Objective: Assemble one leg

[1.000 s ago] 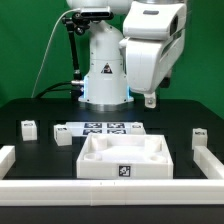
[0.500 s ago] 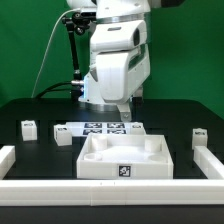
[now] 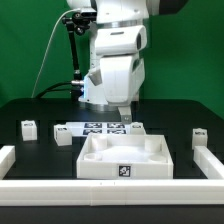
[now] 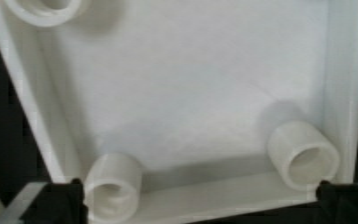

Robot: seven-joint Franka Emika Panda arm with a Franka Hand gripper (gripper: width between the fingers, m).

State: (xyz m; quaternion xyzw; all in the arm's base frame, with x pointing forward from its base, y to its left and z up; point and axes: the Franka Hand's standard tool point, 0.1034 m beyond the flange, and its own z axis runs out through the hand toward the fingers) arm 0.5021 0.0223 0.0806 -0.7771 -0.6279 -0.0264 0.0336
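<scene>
Four small white legs stand on the black table: one (image 3: 28,127) at the exterior view's far left with a tag on its side, one (image 3: 63,136) at each end of the marker board, and one (image 3: 197,138) at the right. My gripper (image 3: 125,118) hangs just behind the large white tray-shaped piece (image 3: 92,160), over its back wall, and touches no leg. In the wrist view the gripper (image 4: 202,207) is open and empty, its dark fingertips (image 4: 51,203) wide apart over the tray piece's inside (image 4: 176,100). Part of a leg shows at that view's lower left edge.
The marker board (image 3: 103,128) lies flat behind the tray piece. The tray piece's round sockets (image 4: 304,152) stick up inside it. A low white rail (image 3: 110,190) runs along the table's front, with side rails at the left (image 3: 7,156) and right (image 3: 210,160).
The arm has swung from the exterior view's right toward the middle and come lower, so the gripper now sits over the tray piece's back edge. The legs have not moved.
</scene>
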